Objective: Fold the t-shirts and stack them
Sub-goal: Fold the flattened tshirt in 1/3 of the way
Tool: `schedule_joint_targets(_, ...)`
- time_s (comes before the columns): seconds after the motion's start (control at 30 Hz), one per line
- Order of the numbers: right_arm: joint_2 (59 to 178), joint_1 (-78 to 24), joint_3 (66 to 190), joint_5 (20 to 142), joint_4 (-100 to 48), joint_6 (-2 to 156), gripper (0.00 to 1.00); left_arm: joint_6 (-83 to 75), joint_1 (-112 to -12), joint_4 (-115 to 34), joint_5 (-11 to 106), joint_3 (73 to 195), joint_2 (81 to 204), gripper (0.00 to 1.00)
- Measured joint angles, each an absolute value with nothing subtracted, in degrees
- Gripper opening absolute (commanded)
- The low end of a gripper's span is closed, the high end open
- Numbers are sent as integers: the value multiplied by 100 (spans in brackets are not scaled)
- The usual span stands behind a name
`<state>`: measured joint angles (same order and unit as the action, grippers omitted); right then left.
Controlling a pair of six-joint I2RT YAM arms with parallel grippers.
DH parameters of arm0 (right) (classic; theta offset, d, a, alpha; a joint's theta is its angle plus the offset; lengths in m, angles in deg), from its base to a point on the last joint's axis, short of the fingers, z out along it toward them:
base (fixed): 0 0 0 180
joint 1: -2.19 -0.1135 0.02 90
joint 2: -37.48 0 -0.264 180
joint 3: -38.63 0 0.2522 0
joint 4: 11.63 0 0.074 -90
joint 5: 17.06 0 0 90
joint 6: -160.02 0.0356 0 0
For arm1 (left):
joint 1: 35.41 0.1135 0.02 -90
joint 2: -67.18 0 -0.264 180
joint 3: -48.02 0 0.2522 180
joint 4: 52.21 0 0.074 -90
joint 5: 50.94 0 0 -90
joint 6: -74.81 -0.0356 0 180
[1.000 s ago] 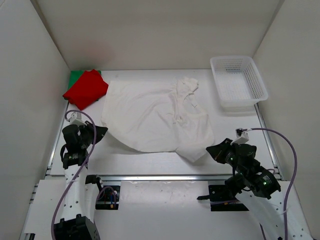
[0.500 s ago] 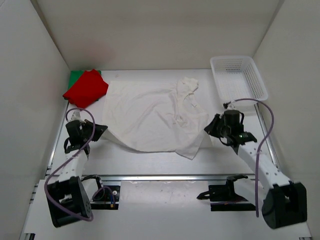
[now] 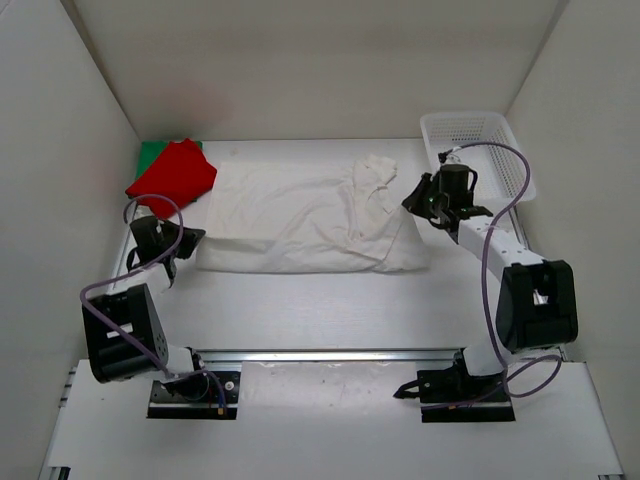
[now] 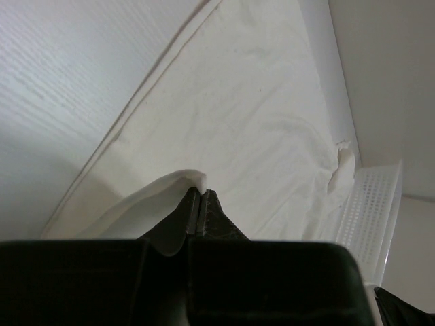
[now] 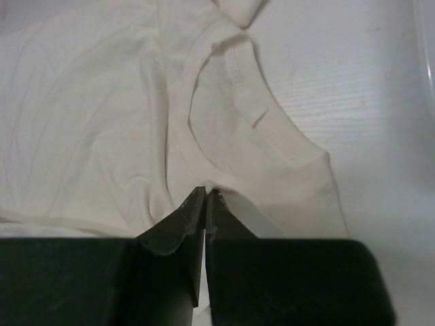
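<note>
Three t-shirts counted. Far left corner: green t-shirt point(image 3: 148, 152) mostly hidden under the red t-shirt point(image 3: 172, 178), only a strip showing. My left gripper point(image 4: 202, 198) has its jaws pinched together on the left edge of the off-white t-shirt point(image 3: 290, 215), which lies doubled over in the middle. My right gripper point(image 5: 206, 194) is likewise clamped on its cloth beside the collar. One mesh basket point(image 3: 492, 140), far right, its near corner blocked by my right arm.

Basket, white plastic mesh point(image 3: 466, 118): rectangular, upright, at the far right corner of the bench point(image 3: 320, 310), close to the right wall. Bench: white, faintly grained top, edged along its near side by an aluminium rail point(image 3: 330, 355). White enclosure panels point(image 3: 300, 70) stand at the rear and both sides.
</note>
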<state>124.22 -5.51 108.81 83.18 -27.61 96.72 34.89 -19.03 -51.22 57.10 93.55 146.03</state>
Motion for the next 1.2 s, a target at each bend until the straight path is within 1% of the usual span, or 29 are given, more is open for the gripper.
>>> schedule_joint_targets(0.3, 13624, -499, 12053, 8443, -2724, 9502, 0, 3474, -2058, -5251, 5566, 10282, 15858, 0)
schedule_joint_targets(0.37, 13906, -507, 12271, 8441, -2755, 9460, 0, 3439, -2091, -5240, 5546, 10406, 16076, 7)
schedule_joint_targets(0.43, 14089, -518, 12354, 8441, -2772, 9430, 1, 3400, -2102, -5249, 5550, 10459, 16242, 21)
schedule_joint_targets(0.47, 14172, -518, 12383, 8441, -2796, 9419, 0, 3391, -2095, -5247, 5553, 10461, 16304, 25)
schedule_joint_targets(0.57, 14354, -516, 12481, 8443, -2888, 9408, 0, 3386, -2047, -5210, 5583, 10461, 16365, 40)
schedule_joint_targets(0.6, 14404, -512, 12534, 8447, -2916, 9401, 0, 3373, -2043, -5195, 5581, 10481, 16358, 48)
schedule_joint_targets(0.63, 14450, -512, 12610, 8445, -2958, 9399, 0, 3332, -2038, -5149, 5564, 10522, 16350, 53)
schedule_joint_targets(0.7, 14564, -512, 12837, 8443, -3054, 9390, 3, 3262, -2034, -4998, 5531, 10680, 16315, 55)
schedule_joint_targets(0.73, 14620, -514, 12993, 8439, -3131, 9384, 5, 3244, -2021, -4963, 5518, 10732, 16267, 54)
schedule_joint_targets(0.77, 14660, -520, 13108, 8432, -3170, 9377, 10, 3231, -2008, -4952, 5520, 10734, 16164, 51)
schedule_joint_targets(0.8, 14671, -525, 13205, 8425, -3207, 9371, 22, 3233, -1993, -4956, 5522, 10682, 16015, 48)
schedule_joint_targets(0.83, 14668, -525, 13257, 8408, -3220, 9388, 29, 3240, -1973, -4963, 5522, 10592, 15843, 43)
schedule_joint_targets(0.87, 14651, -523, 13283, 8421, -3211, 9384, 39, 3240, -1940, -4974, 5518, 10419, 15576, 40)
schedule_joint_targets(0.9, 14631, -525, 13281, 8417, -3205, 9386, 45, 3242, -1914, -4965, 5518, 10236, 15305, 39)
schedule_joint_targets(0.97, 14513, -529, 13139, 8414, -3159, 9399, 48, 3214, -1868, -4965, 5485, 9823, 14789, 38)
schedule_joint_targets(1.03, 14247, -564, 12844, 8410, -3141, 9423, 48, 3201, -1850, -4950, 5448, 9353, 14291, 41)
schedule_joint_targets(1.13, 13530, -632, 12153, 8412, -3039, 9508, 43, 3170, -1807, -4889, 5373, 8660, 13768, 47)
schedule_joint_targets(1.2, 12968, -772, 11653, 8377, -2868, 9552, 42, 3144, -1785, -4766, 5279, 8385, 13659, 50)
